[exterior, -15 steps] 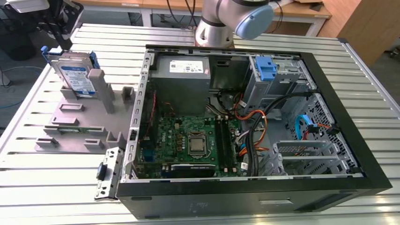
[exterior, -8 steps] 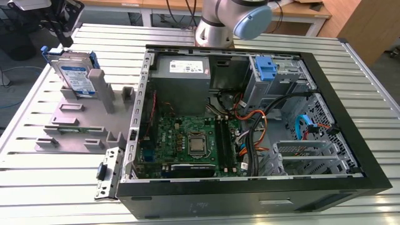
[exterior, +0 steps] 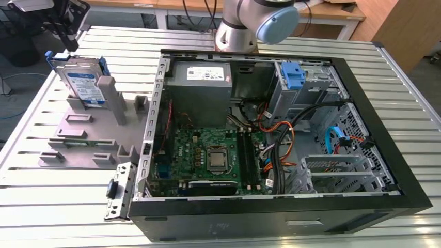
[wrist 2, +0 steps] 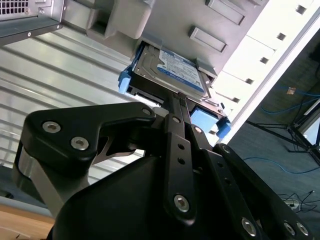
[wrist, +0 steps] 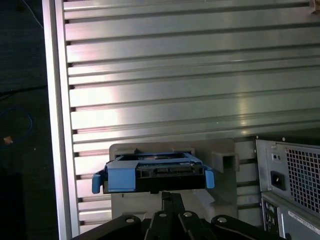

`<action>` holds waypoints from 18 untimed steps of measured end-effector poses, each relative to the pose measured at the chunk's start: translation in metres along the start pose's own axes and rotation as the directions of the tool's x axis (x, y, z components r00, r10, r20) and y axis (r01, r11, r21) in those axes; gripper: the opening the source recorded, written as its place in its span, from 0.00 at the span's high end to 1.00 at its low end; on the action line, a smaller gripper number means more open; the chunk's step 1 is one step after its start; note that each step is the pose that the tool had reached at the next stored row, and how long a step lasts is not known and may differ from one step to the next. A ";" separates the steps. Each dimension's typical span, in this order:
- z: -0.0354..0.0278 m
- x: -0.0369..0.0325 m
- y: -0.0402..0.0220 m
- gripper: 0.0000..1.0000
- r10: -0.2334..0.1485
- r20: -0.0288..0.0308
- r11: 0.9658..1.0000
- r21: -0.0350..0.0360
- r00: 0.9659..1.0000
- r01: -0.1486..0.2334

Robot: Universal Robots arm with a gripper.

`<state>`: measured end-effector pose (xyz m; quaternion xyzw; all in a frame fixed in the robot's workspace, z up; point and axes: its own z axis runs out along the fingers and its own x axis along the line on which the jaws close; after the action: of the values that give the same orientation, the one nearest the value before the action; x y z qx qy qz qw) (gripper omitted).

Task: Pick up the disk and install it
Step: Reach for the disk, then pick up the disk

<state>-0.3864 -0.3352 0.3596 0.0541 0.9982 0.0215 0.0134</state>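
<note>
Exterior view: catches the gripper (exterior: 69, 45) just above the disk (exterior: 82, 85), upright in a grey holder (exterior: 79, 132) beside the computer case (exterior: 276, 219). Second wrist view: finds the fingers (wrist 2: 171, 130) drawn nearly together, tips at the disk's edge; cannot tell grip from mere touch. First wrist view: loses that meeting point in shadow under the disk's blue-framed end.

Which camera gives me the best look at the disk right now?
The second wrist view: the disk shows its labelled face and blue bracket close up. The first wrist view shows it edge-on. The exterior view shows it upright in the grey holder.
</note>
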 end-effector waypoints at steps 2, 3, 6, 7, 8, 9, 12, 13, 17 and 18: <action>0.0023 0.0011 0.0000 0.89 0.001 0.000 1.000 0.000 1.000 -0.001; 0.0035 0.0016 0.0000 0.89 0.002 0.000 1.000 0.000 1.000 -0.002; 0.0062 0.0035 0.0001 0.89 0.004 0.000 1.000 0.000 1.000 -0.004; 0.0067 0.0044 0.0000 0.89 0.005 0.000 1.000 0.000 1.000 -0.005; 0.0072 0.0051 0.0000 0.89 0.005 0.000 1.000 0.000 1.000 -0.005; 0.0077 0.0054 0.0000 0.89 0.005 0.000 1.000 0.000 1.000 -0.005; 0.0094 0.0058 0.0000 0.89 0.006 0.000 1.000 0.000 1.000 -0.006; 0.0094 0.0058 0.0000 0.89 0.006 0.000 1.000 0.000 1.000 -0.006; 0.0121 0.0059 -0.0001 0.89 0.006 0.000 1.000 0.000 1.000 -0.006; 0.0121 0.0059 -0.0001 0.89 0.006 0.000 1.000 0.000 1.000 -0.006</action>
<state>-0.3919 -0.3342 0.3474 0.0571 0.9980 0.0215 0.0135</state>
